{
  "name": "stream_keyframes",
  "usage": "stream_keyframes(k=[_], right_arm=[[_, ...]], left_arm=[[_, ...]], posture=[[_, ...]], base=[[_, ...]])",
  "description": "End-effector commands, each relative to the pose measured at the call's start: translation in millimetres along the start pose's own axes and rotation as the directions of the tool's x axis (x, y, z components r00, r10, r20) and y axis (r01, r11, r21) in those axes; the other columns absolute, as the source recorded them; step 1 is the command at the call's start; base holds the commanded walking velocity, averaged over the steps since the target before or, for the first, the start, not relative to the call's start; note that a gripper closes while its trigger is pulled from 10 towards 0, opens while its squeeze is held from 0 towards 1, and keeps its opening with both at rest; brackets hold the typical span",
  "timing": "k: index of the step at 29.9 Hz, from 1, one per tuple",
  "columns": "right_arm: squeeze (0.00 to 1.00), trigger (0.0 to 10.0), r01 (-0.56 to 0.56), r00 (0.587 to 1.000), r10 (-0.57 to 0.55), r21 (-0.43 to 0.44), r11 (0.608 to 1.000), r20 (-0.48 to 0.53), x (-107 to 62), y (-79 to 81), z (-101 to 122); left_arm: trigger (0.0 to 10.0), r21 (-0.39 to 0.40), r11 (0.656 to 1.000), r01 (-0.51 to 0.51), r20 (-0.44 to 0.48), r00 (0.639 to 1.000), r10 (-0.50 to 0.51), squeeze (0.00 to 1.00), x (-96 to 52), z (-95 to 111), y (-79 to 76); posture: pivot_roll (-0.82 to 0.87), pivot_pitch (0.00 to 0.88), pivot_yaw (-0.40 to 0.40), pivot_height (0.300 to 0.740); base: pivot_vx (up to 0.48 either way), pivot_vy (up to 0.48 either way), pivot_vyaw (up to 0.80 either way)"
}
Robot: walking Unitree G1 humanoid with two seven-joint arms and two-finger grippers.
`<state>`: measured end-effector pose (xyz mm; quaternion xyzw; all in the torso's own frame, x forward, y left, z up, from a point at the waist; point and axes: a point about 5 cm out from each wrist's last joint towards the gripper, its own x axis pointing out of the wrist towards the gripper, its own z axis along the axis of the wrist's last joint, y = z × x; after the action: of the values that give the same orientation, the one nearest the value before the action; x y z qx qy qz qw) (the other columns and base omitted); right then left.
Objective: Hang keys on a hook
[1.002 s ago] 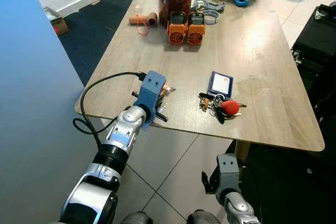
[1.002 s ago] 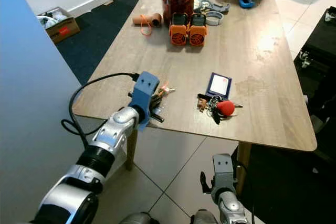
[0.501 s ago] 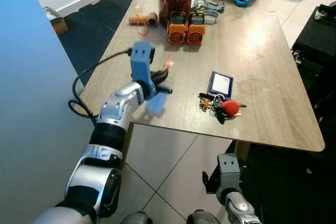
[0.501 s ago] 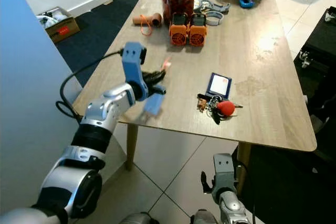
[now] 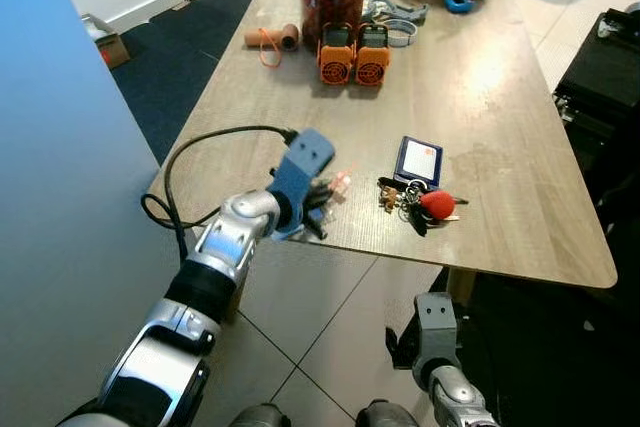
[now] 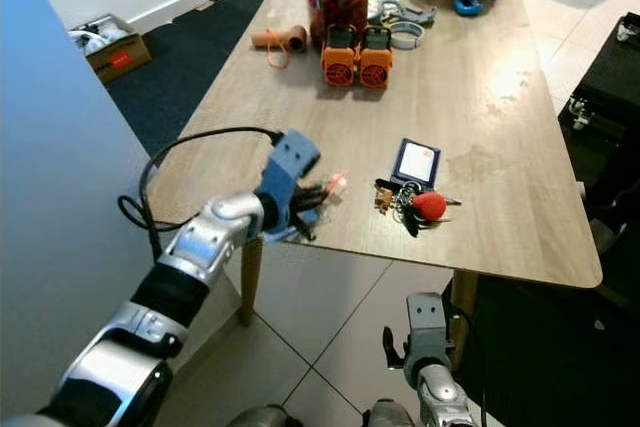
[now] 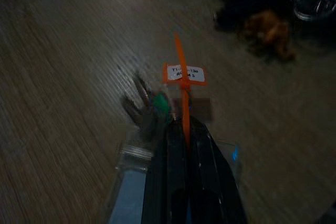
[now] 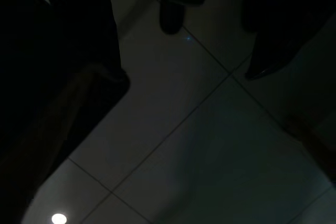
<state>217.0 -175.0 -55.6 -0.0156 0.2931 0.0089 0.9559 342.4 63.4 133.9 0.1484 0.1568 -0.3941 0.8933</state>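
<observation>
While the left claw (image 7: 185, 145) hovers low over the near edge of the long wooden surface (image 5: 480, 77), its black fingers (image 7: 202, 156) are pressed together on a small bunch of metal keys with an orange zip-tie and white label (image 7: 181, 77). A second bunch of keys with a red round fob (image 5: 425, 203) lies just beside the claw on the surface, touching a dark blue card holder (image 5: 418, 160). The right claw (image 5: 400, 347) hangs idle below the surface edge, its fingers open.

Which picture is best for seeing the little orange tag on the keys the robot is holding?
The left wrist view: the orange tag is close, its white label visible. In both eye views it is a tiny orange speck beyond the left gripper.
</observation>
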Motion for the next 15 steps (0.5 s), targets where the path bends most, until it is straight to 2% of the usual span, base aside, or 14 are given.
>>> stream_keyframes(k=[1,8,12,15], right_arm=[[0.0,10.0,-0.003,0.999,0.003,0.0,1.0,-0.036,-3.4,1.1,-9],[0.0,10.0,-0.003,0.999,0.003,0.0,1.0,-0.035,-3.6,0.7,-9],[0.0,10.0,-0.002,0.999,0.002,-0.001,1.0,-0.034,-3.7,-0.1,-9],[0.0,10.0,-0.002,0.999,0.002,-0.001,1.0,-0.034,-3.7,0.0,-9]], left_arm=[[10.0,0.035,0.999,-0.032,-0.035,0.999,0.033,0.0,1.4,-12,-1.4],[10.0,0.03,0.995,-0.095,-0.031,0.995,0.096,0.0,5.6,-15,-3.8],[10.0,-0.049,0.979,-0.197,0.022,0.98,0.198,0.0,5.6,-7,8.9],[10.0,-0.053,0.977,-0.205,0.023,0.978,0.206,0.0,5.3,-6,10.4]], posture=[[0.07,0.093,0.02,0.74],[0.07,0.094,0.019,0.74],[0.07,0.091,0.017,0.74],[0.07,0.091,0.017,0.74]], base=[[0.0,0.0,0.0],[0.0,0.0,0.0],[0.0,0.0,0.0],[0.0,0.0,0.0]])
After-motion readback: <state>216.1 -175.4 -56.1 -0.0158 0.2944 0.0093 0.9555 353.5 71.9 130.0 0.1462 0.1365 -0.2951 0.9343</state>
